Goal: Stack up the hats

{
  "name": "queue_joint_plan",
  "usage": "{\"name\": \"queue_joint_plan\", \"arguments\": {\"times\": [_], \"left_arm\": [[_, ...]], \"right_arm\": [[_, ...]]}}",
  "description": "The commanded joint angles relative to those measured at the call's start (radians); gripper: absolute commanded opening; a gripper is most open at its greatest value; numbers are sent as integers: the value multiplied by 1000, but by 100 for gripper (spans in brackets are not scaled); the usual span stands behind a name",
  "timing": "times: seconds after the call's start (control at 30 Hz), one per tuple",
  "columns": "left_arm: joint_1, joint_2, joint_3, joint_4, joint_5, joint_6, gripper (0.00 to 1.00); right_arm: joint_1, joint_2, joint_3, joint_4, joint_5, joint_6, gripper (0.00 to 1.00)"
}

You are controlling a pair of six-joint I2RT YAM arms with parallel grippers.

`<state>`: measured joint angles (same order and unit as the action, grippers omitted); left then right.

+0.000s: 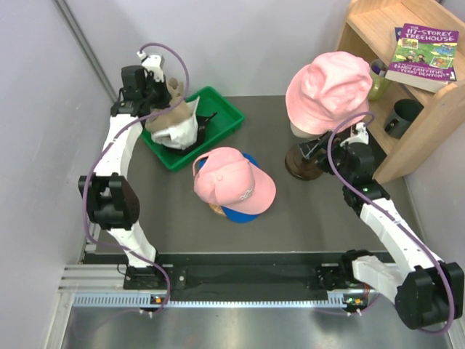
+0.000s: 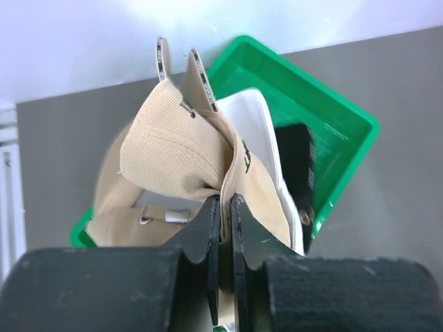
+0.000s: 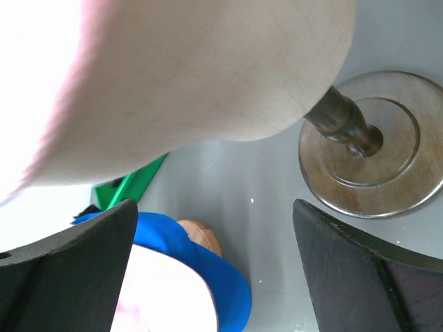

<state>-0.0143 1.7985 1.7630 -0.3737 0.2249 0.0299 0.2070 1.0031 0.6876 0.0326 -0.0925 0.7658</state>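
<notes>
Left gripper (image 2: pixel 225 207) fills the lens, clenched on a fold of the tan hat (image 2: pixel 173 152). That one sits over the white hat (image 2: pixel 257 131) and black hat (image 2: pixel 297 166) in the green tray (image 2: pixel 332 104) at the far left corner. Pile so far is mid-table: pink hat (image 1: pixel 236 182) on a blue hat (image 1: pixel 243 213). Right gripper (image 3: pixel 221 235) hangs wide apart w/ nothing in it, near the far right corner by a 2nd pink hat (image 1: pixel 327 83) on its stand (image 1: pixel 301 163). Risks imo: a thin pinch on soft fabric could slip, the white one might drag along bc they touch, or the peak catches the tray wall.
</notes>
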Motion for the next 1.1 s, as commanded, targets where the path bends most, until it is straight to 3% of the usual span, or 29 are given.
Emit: {"name": "queue_joint_plan", "arguments": {"times": [0.0, 0.2, 0.37, 0.5, 0.53, 0.63, 0.9, 1.07], "left_arm": [[-15, -74, -112, -11, 68, 4, 0], [-19, -126, -272, 5, 122, -60, 0], [-19, -117, -312, 12, 166, -122, 0], [-19, -143, -307, 36, 122, -156, 37], [-19, -146, -300, 38, 114, -159, 54], [-19, -139, -260, 44, 116, -174, 71], [-19, -41, -163, 151, 151, -220, 80], [-32, 94, -53, 131, 217, -222, 82]], "right_arm": [[-14, -64, -10, 7, -19, -19, 93], [-15, -126, -40, -23, -23, -26, 93], [-14, -155, -54, -30, -36, -25, 93], [-15, -172, -56, -30, -38, -28, 93], [-15, -176, -59, -30, -38, -26, 93], [-15, -189, -66, -59, -38, -26, 93], [-15, -187, -59, -57, -47, -33, 93], [-18, -170, -51, -51, -49, -33, 93]]}}
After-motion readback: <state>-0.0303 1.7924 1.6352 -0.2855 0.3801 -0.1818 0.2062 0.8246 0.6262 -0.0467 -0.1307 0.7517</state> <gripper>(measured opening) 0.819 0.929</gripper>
